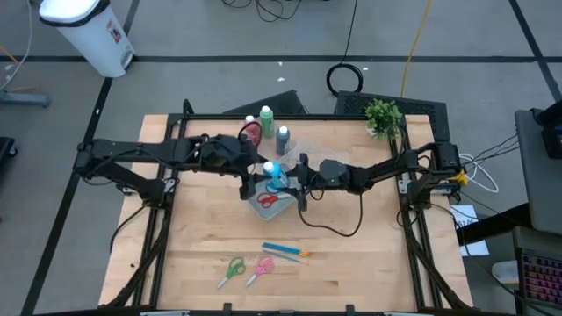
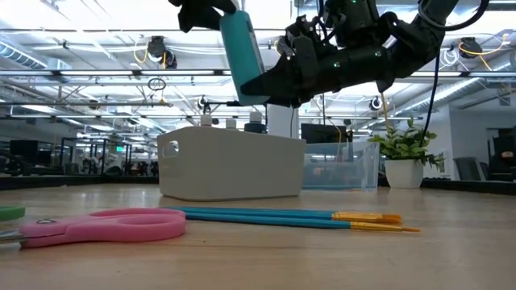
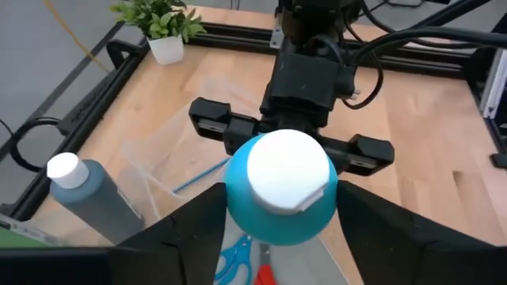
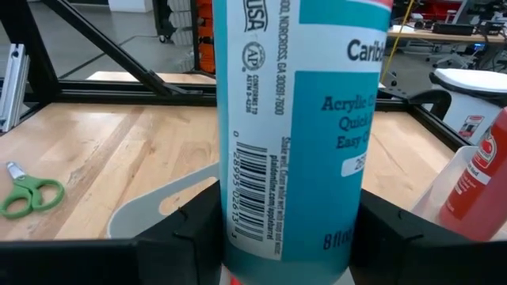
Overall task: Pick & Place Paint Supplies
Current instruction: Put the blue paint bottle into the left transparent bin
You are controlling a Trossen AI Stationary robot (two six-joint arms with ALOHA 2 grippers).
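Low view: light blue bottle (image 2: 243,55) aloft, only the right gripper (image 4: 285,237) clamped on it. Rigid, light, slick plastic; best held mid-body.

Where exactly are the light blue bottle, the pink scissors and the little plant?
light blue bottle (image 3: 283,190): left wrist view, white cap.
pink scissors (image 2: 105,225): low view, handle.
potted plant (image 1: 383,116): high view, leaves.

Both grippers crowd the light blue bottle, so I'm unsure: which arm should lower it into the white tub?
Left, probably. The left gripper is part open around the light blue white-capped plastic bottle at its top, above the white plastic tub. The right gripper holds the bottle's lower end.
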